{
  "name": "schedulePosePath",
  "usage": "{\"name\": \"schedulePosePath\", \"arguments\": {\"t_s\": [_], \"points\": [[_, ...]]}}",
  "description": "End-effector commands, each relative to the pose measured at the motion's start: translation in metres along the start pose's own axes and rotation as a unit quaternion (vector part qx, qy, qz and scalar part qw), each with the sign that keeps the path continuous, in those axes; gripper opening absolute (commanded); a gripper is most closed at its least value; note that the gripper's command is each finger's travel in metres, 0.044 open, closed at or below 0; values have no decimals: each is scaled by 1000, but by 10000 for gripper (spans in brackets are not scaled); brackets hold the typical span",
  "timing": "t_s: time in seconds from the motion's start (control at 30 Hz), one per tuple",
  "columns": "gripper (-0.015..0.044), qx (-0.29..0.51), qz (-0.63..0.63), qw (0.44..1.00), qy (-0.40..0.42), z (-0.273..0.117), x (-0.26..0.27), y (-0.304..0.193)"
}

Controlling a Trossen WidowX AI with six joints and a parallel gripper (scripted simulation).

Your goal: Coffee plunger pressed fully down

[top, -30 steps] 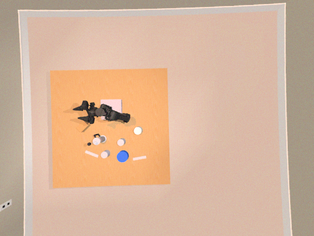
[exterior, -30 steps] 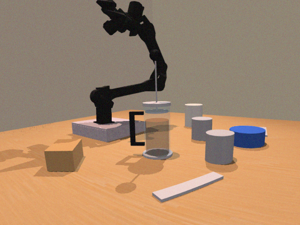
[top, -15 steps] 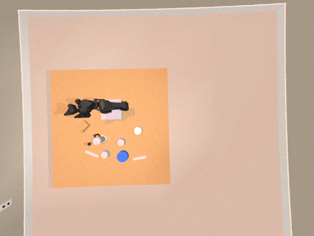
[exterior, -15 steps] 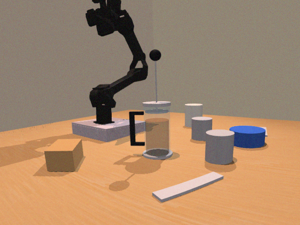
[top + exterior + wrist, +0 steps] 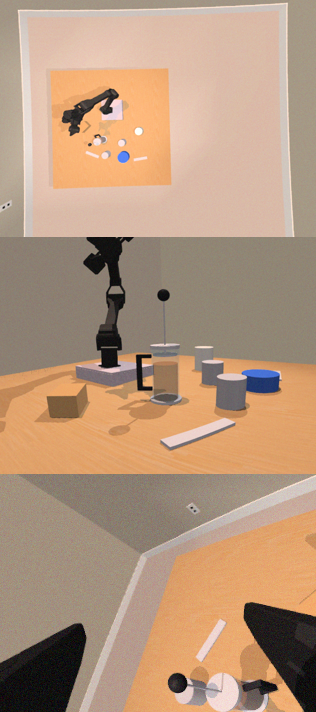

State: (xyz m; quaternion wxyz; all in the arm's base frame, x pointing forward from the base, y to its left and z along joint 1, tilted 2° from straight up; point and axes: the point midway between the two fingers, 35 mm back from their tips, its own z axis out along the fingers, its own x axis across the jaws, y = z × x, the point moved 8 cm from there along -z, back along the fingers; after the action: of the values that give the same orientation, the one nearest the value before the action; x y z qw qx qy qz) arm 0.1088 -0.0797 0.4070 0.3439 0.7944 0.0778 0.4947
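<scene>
I have the pincer (image 5: 162,654) spread wide and empty, high above the press (image 5: 165,374), which stands mid-worktop (image 5: 255,440) with its knob (image 5: 163,295) fully raised. I should centre over the knob and descend straight, avoiding sideways push. The worktop is orange wood; walls are plain grey.

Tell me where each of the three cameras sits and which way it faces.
Top: high overhead, looking straight down on the orange table; the whole arm shows.
Exterior: low at table height, facing the coffee press from the side; the arm's base and lower links show, not the fingers.
Wrist: on the gripper, high up, looking down past both open dark fingers at the table edge.
Shared: all three show the plunger knob, raised.
</scene>
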Motion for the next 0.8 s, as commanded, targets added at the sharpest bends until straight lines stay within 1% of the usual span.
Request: {"name": "schedulePosePath", "arguments": {"t_s": [0.0, 0.13, 0.2, 0.33, 0.57, 0.77], "points": [[440, 97, -213, 972, 33, 44, 12, -26], [440, 162, -393, 901, 87, 71, 27, -61], [440, 176, -447, 871, 102, 73, 27, -71], [440, 178, -454, 867, 103, 75, 21, -78], [440, 178, -454, 867, 104, 91, -13, -111], [440, 178, -454, 867, 104, 92, -12, -111]]}}
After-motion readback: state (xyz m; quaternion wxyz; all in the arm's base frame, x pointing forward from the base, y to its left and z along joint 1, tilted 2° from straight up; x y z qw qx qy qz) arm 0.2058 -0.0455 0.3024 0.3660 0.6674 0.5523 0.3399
